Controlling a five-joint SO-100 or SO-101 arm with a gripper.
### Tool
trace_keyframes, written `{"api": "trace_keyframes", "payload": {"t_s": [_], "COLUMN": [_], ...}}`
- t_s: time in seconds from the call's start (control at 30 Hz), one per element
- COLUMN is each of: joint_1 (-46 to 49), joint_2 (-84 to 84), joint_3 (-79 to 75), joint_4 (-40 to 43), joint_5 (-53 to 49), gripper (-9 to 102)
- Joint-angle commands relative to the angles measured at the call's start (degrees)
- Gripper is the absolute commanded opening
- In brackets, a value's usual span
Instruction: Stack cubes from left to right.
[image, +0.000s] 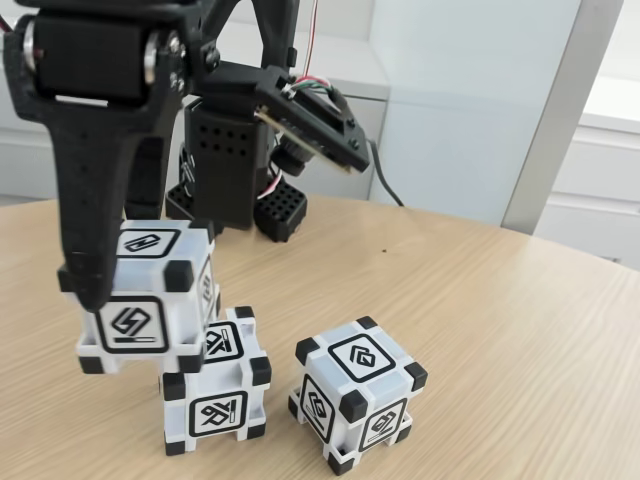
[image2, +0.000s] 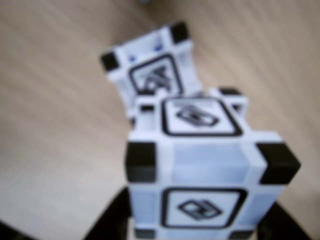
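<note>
My black gripper (image: 140, 290) is shut on a white cube (image: 150, 300) with black corners, one finger (image: 85, 270) pressed on its front face. This cube hangs above and to the left of a second cube (image: 215, 395) that stands on the table, overlapping its upper left corner; I cannot tell if they touch. A third cube (image: 355, 395) stands apart to the right. In the wrist view the held cube (image2: 205, 170) looms large and blurred between the dark fingers (image2: 107, 222), with the gripper (image2: 200, 232) at the bottom edge and the second cube (image2: 150, 75) beyond it.
The cubes rest on a round light wooden table (image: 500, 330). The arm's black base (image: 235, 190) stands behind the cubes. A cable (image: 385, 185) runs off the table's far edge. White cabinets line the back.
</note>
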Motion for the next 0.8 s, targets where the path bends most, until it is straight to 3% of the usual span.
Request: {"api": "trace_keyframes", "payload": {"t_s": [0.0, 0.3, 0.6, 0.77], "joint_1": [-0.4, -5.2, -6.9, -6.9], "joint_2": [0.9, 1.8, 1.4, 0.8], "joint_3": [-2.8, -2.4, -2.0, -1.9], "joint_4": [-0.5, 0.1, -0.3, 0.3], "joint_5": [-2.5, -10.8, -11.3, -6.2], "gripper": [0, 0, 0, 0]}}
